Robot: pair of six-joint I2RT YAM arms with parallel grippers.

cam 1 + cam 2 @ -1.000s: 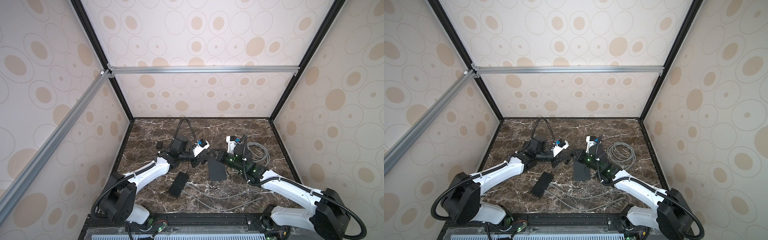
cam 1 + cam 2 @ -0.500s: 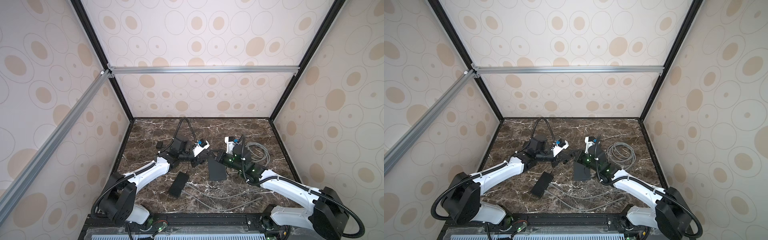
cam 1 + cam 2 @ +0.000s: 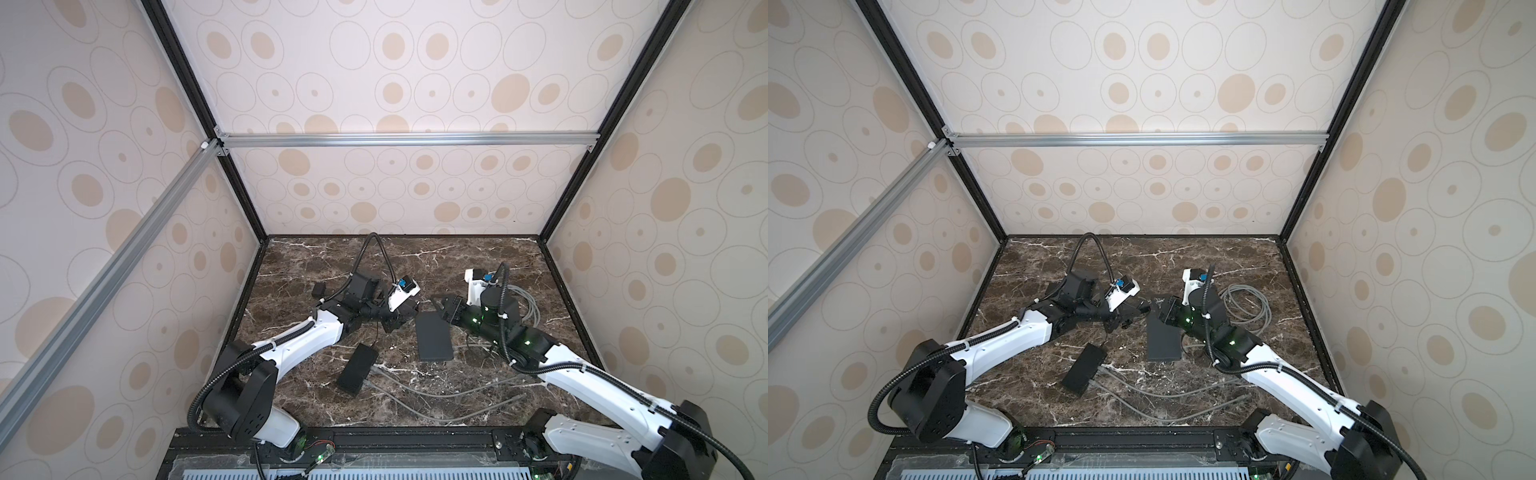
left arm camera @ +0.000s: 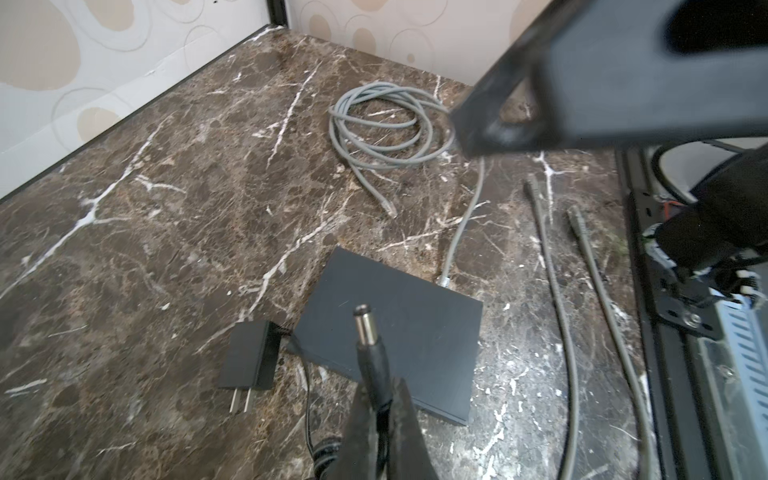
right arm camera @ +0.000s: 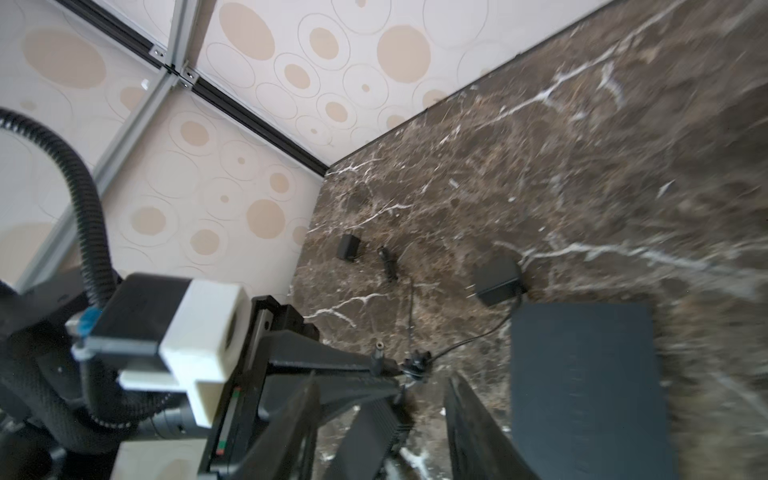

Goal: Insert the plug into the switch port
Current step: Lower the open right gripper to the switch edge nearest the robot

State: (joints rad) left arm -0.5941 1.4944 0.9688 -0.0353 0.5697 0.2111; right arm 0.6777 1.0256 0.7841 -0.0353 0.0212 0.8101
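Since a second ago the right gripper has let its fingers part, and they now stand about half spread with nothing between them, just off the switch's back left corner. The left gripper has pinched down, and its fingers are tight on the black sleeve of the plug. The plug's metal tip juts free in the air, near that same corner but apart from the switch. The two grippers meet almost tip to tip over the middle of the desk. The switch lies flat a little right of centre, long sides running front to back, with a grey cable entering its right edge. A pronged adapter sits close beside its back left corner. A cable coil fills the ground by the desk's right edge, and loose cables cross the front half, so bare marble lies mainly along the back edge and in the back left corner. Which edge carries the port cannot be told.
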